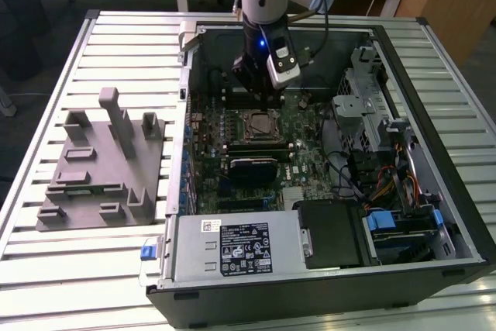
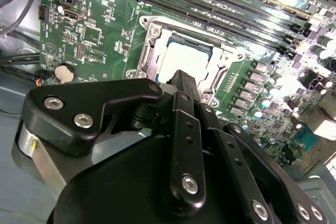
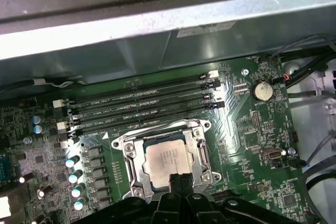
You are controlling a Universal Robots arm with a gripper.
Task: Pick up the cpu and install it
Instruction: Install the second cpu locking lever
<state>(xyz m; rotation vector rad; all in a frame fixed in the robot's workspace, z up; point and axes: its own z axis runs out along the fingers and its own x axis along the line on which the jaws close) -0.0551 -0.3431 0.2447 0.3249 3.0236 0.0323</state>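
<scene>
Cpu [image 3: 166,159] lies flat in the motherboard [image 3: 241,145] socket [image 3: 128,153], silver top up, seen in both wrist views; gripper [image 3: 179,178] hovers just above its near edge, fingers pressed together and pinching nothing; grey plastic fixture [image 1: 101,164] sits on the slatted table [image 1: 46,98], right beside the computer case [image 1: 434,114].

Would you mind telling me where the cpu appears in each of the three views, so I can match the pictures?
Exterior view: the cpu lies in its socket on the motherboard, just below the gripper.
First wrist view: it sits inside the metal socket frame, just beyond the black fingertips.
Second wrist view: it sits in the same frame, just past the fingertips.
Shared landmark: the memory slots beside the socket in both wrist views.
</scene>
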